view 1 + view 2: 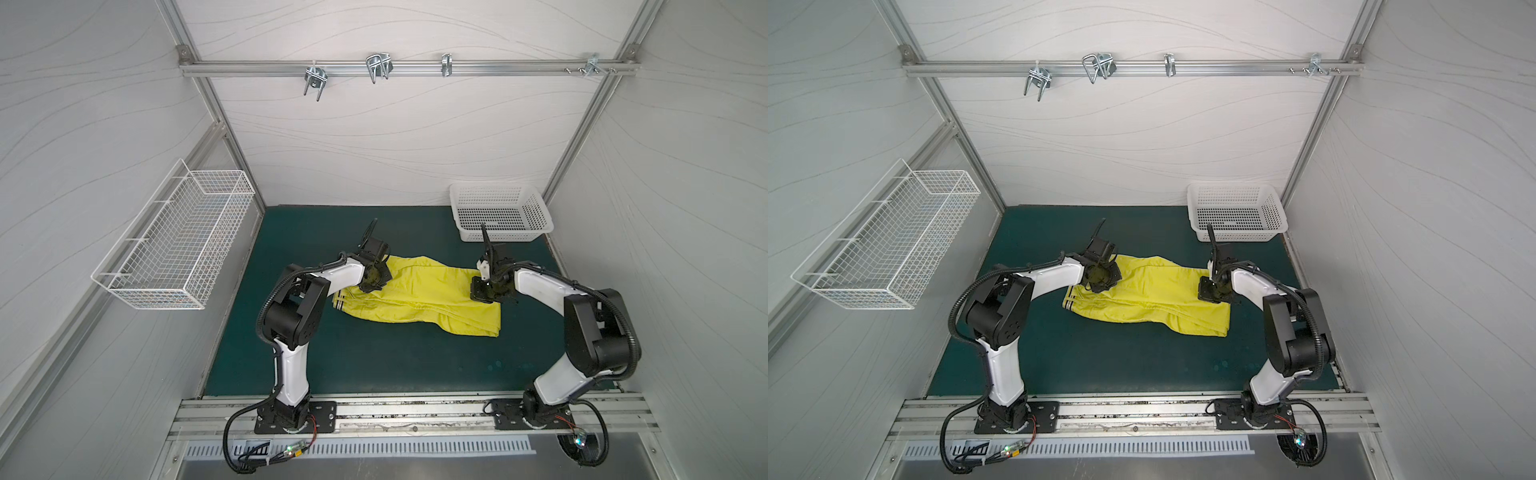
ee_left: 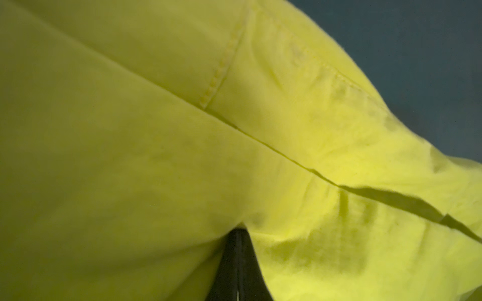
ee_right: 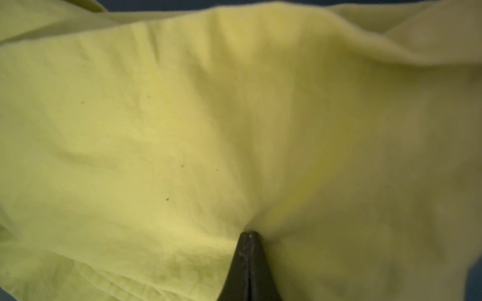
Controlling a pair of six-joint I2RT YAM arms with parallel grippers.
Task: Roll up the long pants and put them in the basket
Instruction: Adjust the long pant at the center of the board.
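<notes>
Both the left jaws and right jaws pinch the long pants (image 1: 419,299) in from their 12 o'clock edge, central on the desk (image 1: 374,365) (waistband (image 1: 340,302) toward 9); uneven pulling could skew the roll, or thin pinches slip.

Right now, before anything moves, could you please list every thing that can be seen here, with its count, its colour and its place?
long pants: one, bright yellow-green, lying mid-mat, not rolled yet
mat: one, dark green, covering the work surface
plastic basket: one, white, far right corner of the mat
wire basket: one, white, hung on the left wall
hooks: four, silver, on the rail
rail: one, silver, across the back wall
left gripper: one, black, shut on the long pants, left part
right gripper: one, black, shut on the long pants, right part
</notes>
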